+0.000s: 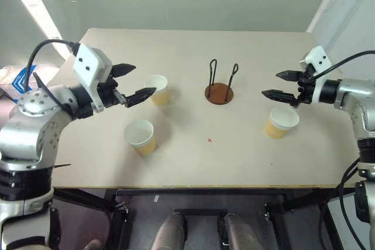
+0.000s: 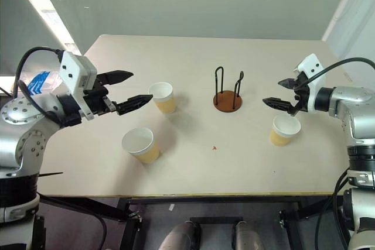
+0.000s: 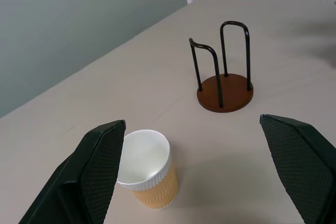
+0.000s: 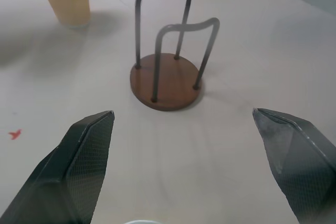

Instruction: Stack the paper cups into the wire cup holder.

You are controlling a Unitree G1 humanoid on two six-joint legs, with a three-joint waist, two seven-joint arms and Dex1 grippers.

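Note:
Three paper cups stand upright on the table: one left of the wire cup holder, one nearer the front edge, one at the right. The holder, a brown disc with two black wire loops, has no cup in it. My left gripper hovers open beside the left cup, pointing toward the holder. On the other side my right gripper is open above the right cup, facing the holder. Neither gripper holds anything.
The beige table has a small red mark near its middle front. Its front edge runs just below the cups. A blue-and-white item lies off the table at the far left.

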